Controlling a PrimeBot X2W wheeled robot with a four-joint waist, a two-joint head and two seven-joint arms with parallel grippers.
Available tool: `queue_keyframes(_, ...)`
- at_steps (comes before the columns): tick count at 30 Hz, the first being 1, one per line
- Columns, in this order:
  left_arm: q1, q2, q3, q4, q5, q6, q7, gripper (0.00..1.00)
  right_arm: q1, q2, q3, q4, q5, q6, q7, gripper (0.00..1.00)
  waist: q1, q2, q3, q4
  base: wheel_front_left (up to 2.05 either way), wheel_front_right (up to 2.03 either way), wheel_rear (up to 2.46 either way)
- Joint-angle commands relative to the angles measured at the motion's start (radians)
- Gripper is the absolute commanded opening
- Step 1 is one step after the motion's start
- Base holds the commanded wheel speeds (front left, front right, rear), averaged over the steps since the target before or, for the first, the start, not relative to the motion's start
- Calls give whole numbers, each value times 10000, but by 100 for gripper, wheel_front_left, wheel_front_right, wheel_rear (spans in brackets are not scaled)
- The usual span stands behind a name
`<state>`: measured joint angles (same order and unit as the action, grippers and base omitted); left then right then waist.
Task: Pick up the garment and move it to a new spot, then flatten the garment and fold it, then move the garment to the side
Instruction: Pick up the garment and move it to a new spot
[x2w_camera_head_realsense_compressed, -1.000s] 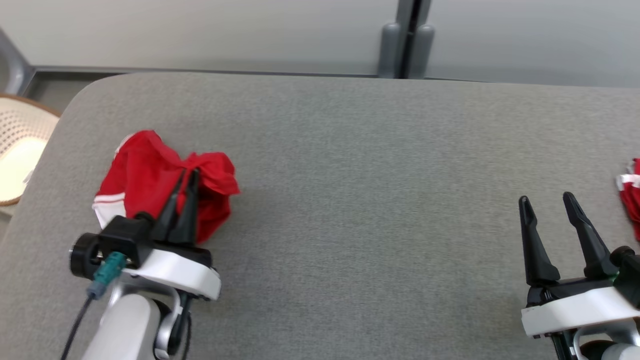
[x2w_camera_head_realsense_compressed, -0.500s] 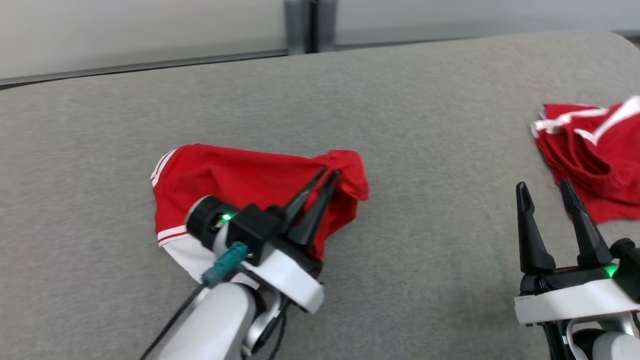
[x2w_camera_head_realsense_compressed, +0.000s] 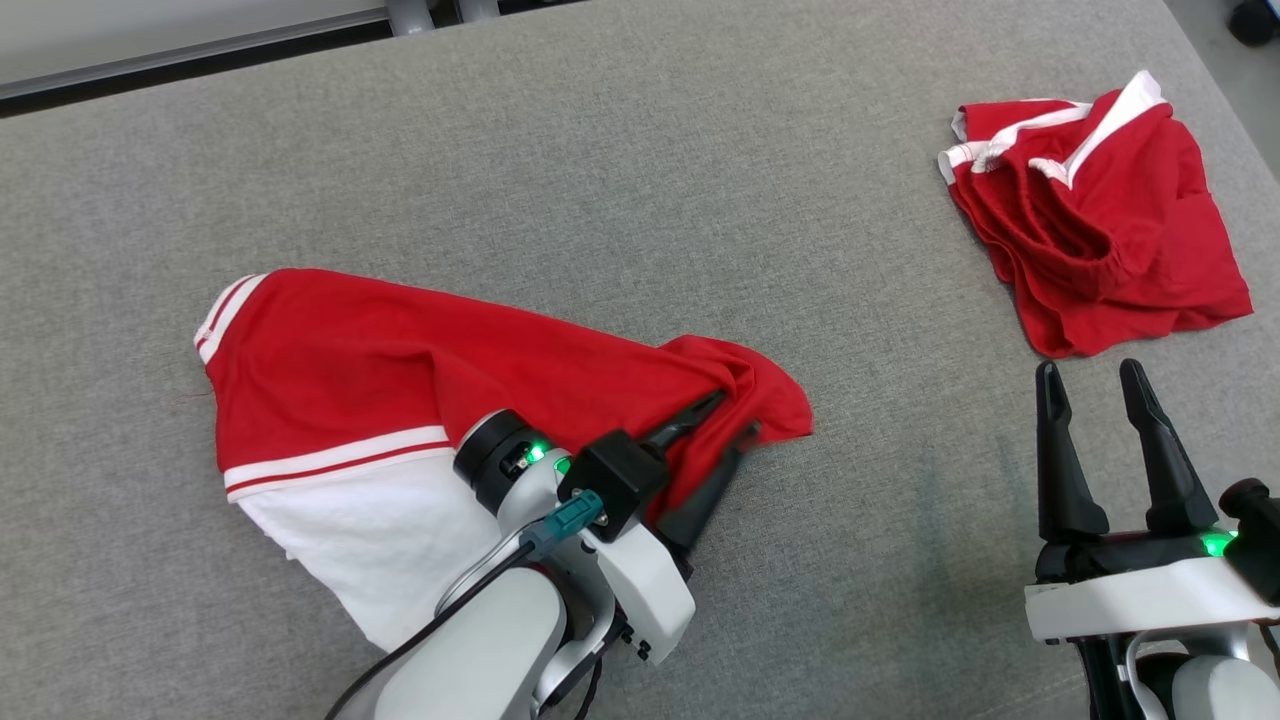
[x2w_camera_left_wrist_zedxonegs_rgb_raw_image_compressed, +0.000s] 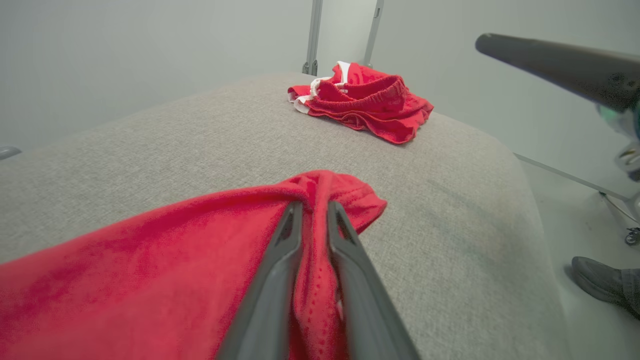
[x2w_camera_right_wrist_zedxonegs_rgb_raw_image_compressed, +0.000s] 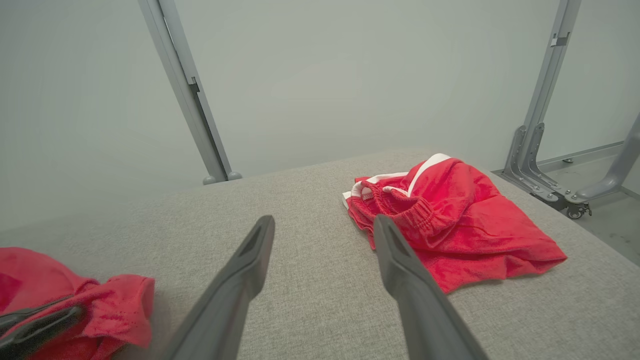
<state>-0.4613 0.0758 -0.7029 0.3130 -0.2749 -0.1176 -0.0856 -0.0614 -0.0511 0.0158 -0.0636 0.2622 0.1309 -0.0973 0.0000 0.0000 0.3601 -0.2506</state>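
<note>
place: lab-like test space | signs: grey fabric-covered table (x2w_camera_head_realsense_compressed: 640, 180), bare pale wall (x2w_camera_right_wrist_zedxonegs_rgb_raw_image_compressed: 350, 75), metal frame posts (x2w_camera_right_wrist_zedxonegs_rgb_raw_image_compressed: 182, 85)

Bare table (x2w_camera_head_realsense_compressed: 600, 180) between garment (x2w_camera_head_realsense_compressed: 400, 350) and red shorts (x2w_camera_head_realsense_compressed: 1100, 220), far side open

The left end effector (x2w_camera_head_realsense_compressed: 735, 414) reaches forward, its dark fingers opening on the red-and-white cloth garment (x2w_camera_head_realsense_compressed: 400, 350). The right end effector (x2w_camera_head_realsense_compressed: 1087, 367) hovers with fingers spread.

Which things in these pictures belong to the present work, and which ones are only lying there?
In the job: red and white garment, spread on the table; left gripper, opening on its red edge; right gripper, open and empty.
Lying about: red shorts, heaped at the table's right end; a person's shoe, beyond the table's edge.
</note>
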Motion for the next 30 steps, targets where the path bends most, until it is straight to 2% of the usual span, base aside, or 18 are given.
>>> queue_keyframes(1, -145, 70, -82, 7, -71, -41, -149, 100, -76, -5, -27, 68, 26, -3, -62, 100, 0, 0, -145, 136, 0, 0, 0)
queue_keyframes(5, 30, 151, -3, -150, -233, -24, -449, 100, -113, -6, -7, 106, -105, -4, -14, 100, 0, 0, -403, 376, 0, 0, 0)
queue_keyframes(7, 184, 221, 248, -316, -371, 156, -687, 100, -102, -8, -7, 100, -163, -4, 51, 100, 0, 0, -608, 566, 0, 0, 0)
queue_keyframes(12, 462, 458, 1178, -703, -746, 877, -1158, 100, 32, -6, -40, -20, -351, -4, 214, 100, 0, 0, -1050, 1150, 0, 0, 0)
queue_keyframes(20, 1083, 1134, 2919, -835, -1252, 1929, -1630, 100, 295, -62, -46, -250, -706, -4, 580, 100, 0, 0, -1589, 2133, 0, 0, 0)
queue_keyframes(24, 1539, 1565, 3741, -830, -1501, 2155, -1747, 100, 399, -173, -43, -375, -817, -4, 783, 100, 0, 0, -1800, 2523, 0, 0, 0)
queue_keyframes(30, 2322, 1986, 4670, -862, -1800, 2192, -1796, 100, 613, -325, 76, -391, -825, -4, 1087, 100, 0, 0, -2157, 2933, 0, 0, 0)
